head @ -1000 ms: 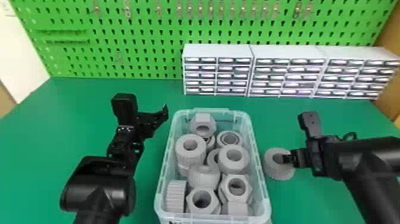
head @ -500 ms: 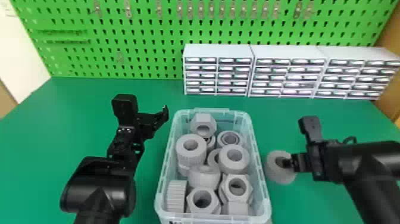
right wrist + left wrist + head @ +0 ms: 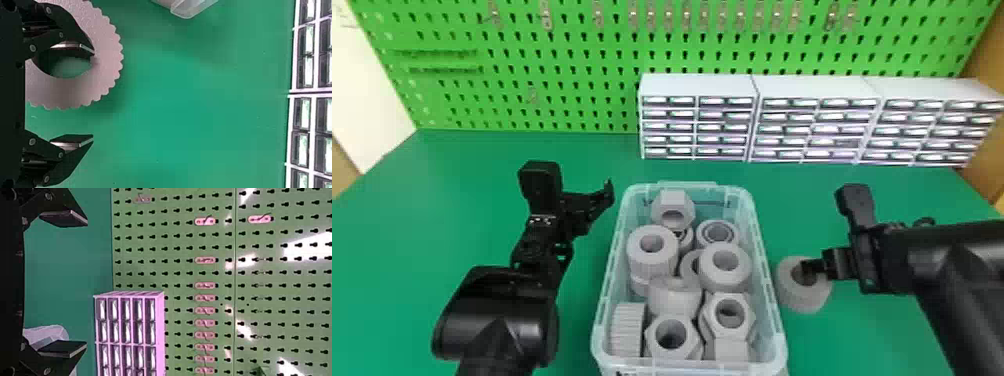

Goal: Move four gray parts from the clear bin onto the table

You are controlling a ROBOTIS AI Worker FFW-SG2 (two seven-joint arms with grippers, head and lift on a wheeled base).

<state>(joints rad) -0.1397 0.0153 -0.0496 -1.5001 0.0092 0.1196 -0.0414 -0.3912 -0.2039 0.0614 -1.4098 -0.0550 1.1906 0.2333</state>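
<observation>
Here's the right gripper (image 3: 832,265), just right of the clear plastic bin (image 3: 774,315), and its black fingers are spread wide, one over the hole of a gray ribbed ring (image 3: 789,292), the other out past the ring's edge. That ring sits hole up on the green table (image 3: 592,155), near the bin's right wall, not clamped between the fingers; whether one touches it, I can't tell. Over on the bin's left, the left gripper (image 3: 577,192) hangs with fingers wide and nothing between them. Inside the bin it's a jumble: gray hexagonal nuts (image 3: 674,337), gray round collars (image 3: 724,272), a gray ribbed cap (image 3: 627,330) on its side. White drawer cabinets (image 3: 807,85) and a green pegboard (image 3: 572,65) stand behind the bin.
</observation>
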